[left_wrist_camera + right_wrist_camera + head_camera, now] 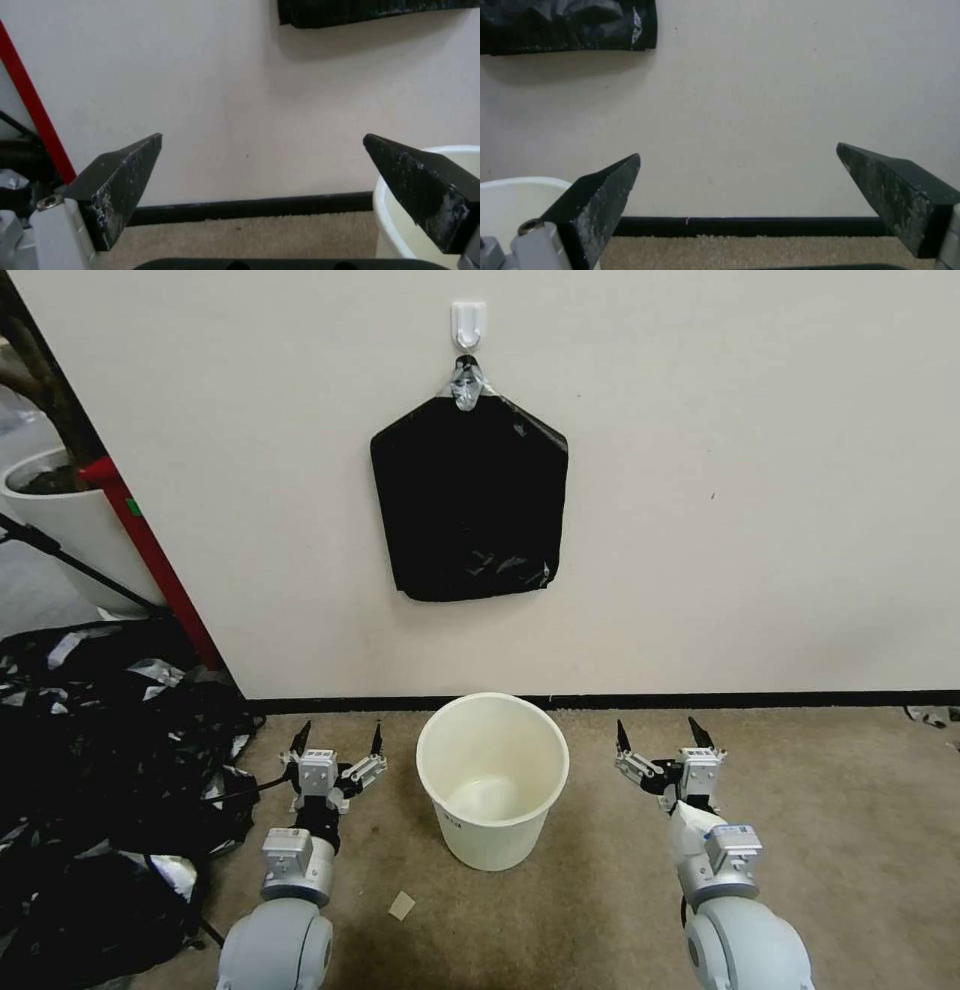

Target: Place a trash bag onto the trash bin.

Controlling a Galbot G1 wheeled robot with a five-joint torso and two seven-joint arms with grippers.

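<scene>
One trash bin (492, 780), two spread hands (338, 740) (660, 736)

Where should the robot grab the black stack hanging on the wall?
Probably its loose bottom edge, coming from below and in front. The stack is flat against the wall and its top is taped to the hook, so only the bottom hangs free. The left gripper and right gripper sit low beside the bin, jaws open.
</scene>
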